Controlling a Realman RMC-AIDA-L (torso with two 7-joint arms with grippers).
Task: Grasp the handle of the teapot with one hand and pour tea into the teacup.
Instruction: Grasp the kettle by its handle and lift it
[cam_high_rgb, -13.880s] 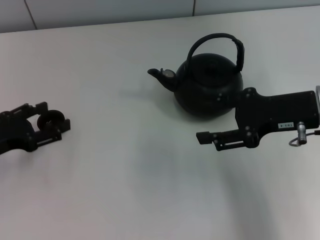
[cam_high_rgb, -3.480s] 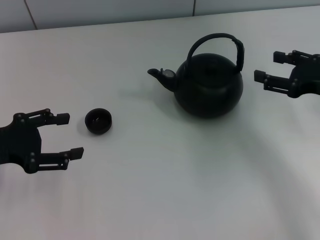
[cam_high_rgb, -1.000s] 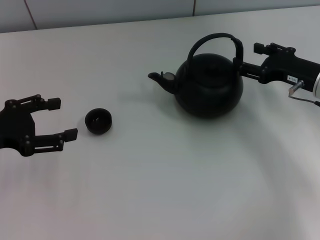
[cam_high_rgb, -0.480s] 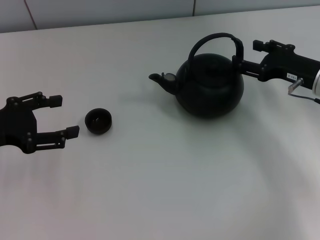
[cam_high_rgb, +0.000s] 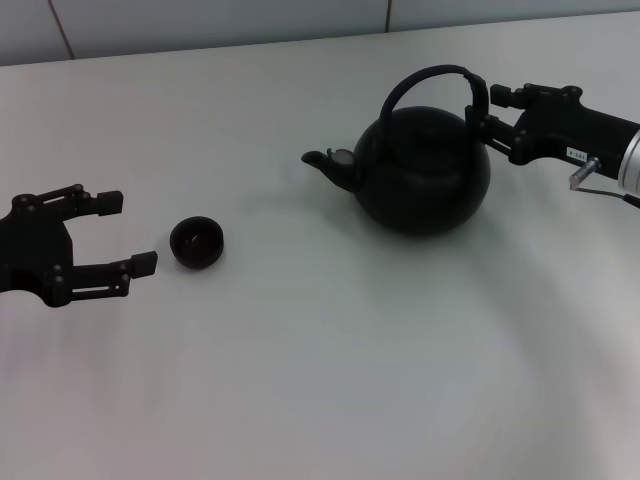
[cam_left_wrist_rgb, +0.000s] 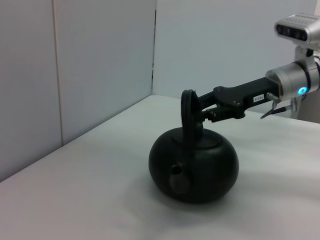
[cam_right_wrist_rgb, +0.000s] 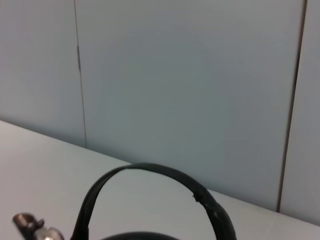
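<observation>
The round black teapot (cam_high_rgb: 425, 175) stands at the back right of the table, its spout (cam_high_rgb: 322, 162) pointing toward my left side. My right gripper (cam_high_rgb: 490, 112) is closing on the ribbed right side of the arched handle (cam_high_rgb: 432, 72). The left wrist view shows the same gripper at the handle (cam_left_wrist_rgb: 188, 112) above the teapot (cam_left_wrist_rgb: 194, 170). In the right wrist view only the handle (cam_right_wrist_rgb: 160, 174) arches close before the camera. The small black teacup (cam_high_rgb: 196, 243) sits at the left. My left gripper (cam_high_rgb: 128, 233) is open just left of it, not touching it.
The white table (cam_high_rgb: 330, 360) ends at a pale panelled wall (cam_high_rgb: 220, 20) behind. Grey partition walls (cam_left_wrist_rgb: 100, 75) close in the far side in the left wrist view.
The right gripper has moved to the handle and is closing on it, and the teapot has shifted slightly to the right with it. The left gripper has barely moved.
</observation>
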